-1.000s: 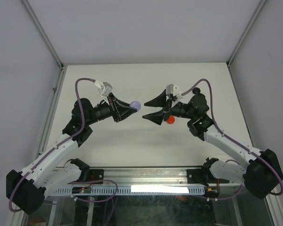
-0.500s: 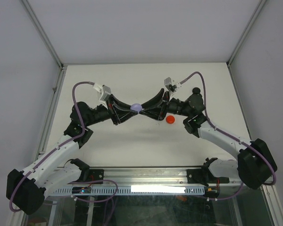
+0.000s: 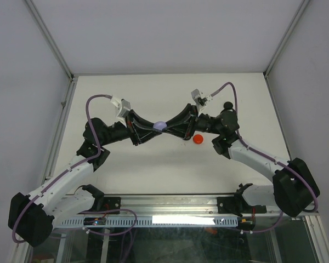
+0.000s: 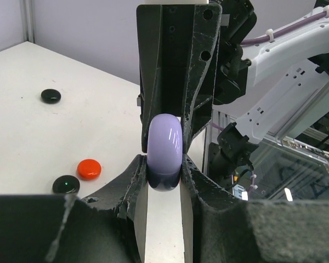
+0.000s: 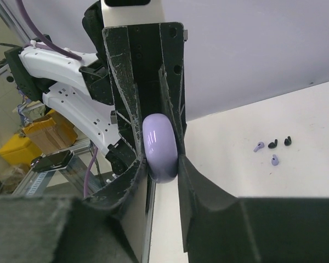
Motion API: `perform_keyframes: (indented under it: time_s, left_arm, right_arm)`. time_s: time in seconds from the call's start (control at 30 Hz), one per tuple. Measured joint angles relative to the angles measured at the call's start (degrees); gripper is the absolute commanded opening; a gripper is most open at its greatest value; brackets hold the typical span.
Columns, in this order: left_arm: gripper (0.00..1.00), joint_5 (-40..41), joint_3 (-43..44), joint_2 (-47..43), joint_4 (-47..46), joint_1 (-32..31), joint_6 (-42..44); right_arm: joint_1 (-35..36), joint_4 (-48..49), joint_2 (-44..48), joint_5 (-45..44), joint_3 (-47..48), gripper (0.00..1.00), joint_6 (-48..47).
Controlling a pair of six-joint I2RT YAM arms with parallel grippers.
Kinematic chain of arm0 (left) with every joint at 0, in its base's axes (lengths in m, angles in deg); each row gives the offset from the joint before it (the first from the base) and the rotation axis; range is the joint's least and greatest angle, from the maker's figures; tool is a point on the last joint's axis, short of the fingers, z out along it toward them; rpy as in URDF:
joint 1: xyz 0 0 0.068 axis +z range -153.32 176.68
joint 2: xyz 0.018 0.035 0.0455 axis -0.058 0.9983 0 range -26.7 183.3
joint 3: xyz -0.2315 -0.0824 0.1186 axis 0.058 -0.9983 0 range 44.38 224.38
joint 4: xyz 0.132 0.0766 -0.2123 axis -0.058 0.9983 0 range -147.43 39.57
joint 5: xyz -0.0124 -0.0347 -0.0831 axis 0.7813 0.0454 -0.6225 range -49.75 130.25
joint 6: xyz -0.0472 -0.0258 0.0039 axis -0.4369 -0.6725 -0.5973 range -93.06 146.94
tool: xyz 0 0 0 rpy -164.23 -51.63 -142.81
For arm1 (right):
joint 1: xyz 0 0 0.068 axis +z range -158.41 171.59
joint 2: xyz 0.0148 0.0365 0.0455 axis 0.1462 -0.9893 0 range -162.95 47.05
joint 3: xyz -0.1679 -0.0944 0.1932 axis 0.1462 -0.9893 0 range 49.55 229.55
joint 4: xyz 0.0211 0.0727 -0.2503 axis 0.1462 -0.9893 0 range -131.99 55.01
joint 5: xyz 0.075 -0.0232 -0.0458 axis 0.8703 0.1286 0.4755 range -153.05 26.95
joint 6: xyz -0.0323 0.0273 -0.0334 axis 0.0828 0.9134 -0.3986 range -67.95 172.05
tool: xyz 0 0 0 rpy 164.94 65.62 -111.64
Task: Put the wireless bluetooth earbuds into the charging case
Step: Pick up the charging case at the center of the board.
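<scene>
The lilac charging case (image 3: 160, 125) hangs in the air above the middle of the table, held from both sides. My left gripper (image 3: 153, 130) is shut on its left end, and in the left wrist view the case (image 4: 164, 143) sits pinched between the fingertips of that gripper (image 4: 164, 167). My right gripper (image 3: 169, 130) is shut on the opposite end; the right wrist view shows the case (image 5: 160, 143) squeezed between its pads (image 5: 180, 164). Two small lilac earbuds (image 5: 258, 146) (image 5: 274, 160) lie loose on the table, seen only in the right wrist view.
A red disc (image 3: 197, 139) lies on the table just right of the right gripper. Two black discs (image 4: 51, 96) (image 4: 66, 184) lie near it. Two small black pieces (image 5: 272, 144) rest beside the earbuds. The metal rail (image 3: 170, 203) runs along the near edge.
The right gripper has moved left to the case held by the left gripper and closed its jaws on it. The left arm has barely moved.
</scene>
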Motion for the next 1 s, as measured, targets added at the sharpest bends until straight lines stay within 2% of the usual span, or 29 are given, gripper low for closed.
perform_keyframes:
  time_s: [0.1, 0.2, 0.37, 0.5, 0.67, 0.83, 1.0]
  left_arm:
    - [0.06, -0.11, 0.00, 0.07, -0.04, -0.22, -0.26]
    - [0.17, -0.04, 0.00, -0.15, 0.26, -0.28, -0.33]
    - [0.42, 0.48, 1.18, -1.79, 5.62, -0.70, 1.81]
    - [0.50, 0.81, 3.41, -2.84, 11.06, -0.70, 4.44]
    - [0.47, 1.01, 4.68, -3.65, 13.90, -0.70, 5.77]
    - [0.29, 1.01, 4.92, -3.82, 15.56, -0.70, 6.49]
    - [0.15, 0.87, 5.14, -3.76, 15.76, -0.70, 6.78]
  right_arm:
    - [-0.26, 1.33, -0.52, 1.16, 0.00, 0.11, 0.44]
    - [-0.42, 2.49, -0.98, 2.01, 0.00, 0.00, 0.74]
    - [-0.42, 2.80, -1.14, 3.76, 0.00, 0.00, 0.70]
    - [-0.42, 2.27, -1.14, 5.49, 0.02, 0.00, 0.13]
    - [-0.42, 1.07, -1.14, 6.93, 0.13, 0.00, -0.61]
    - [-0.37, 0.07, -1.14, 7.37, 0.20, 0.01, -0.81]
    - [-0.35, -0.39, -1.29, 7.39, 0.44, 0.24, -1.46]
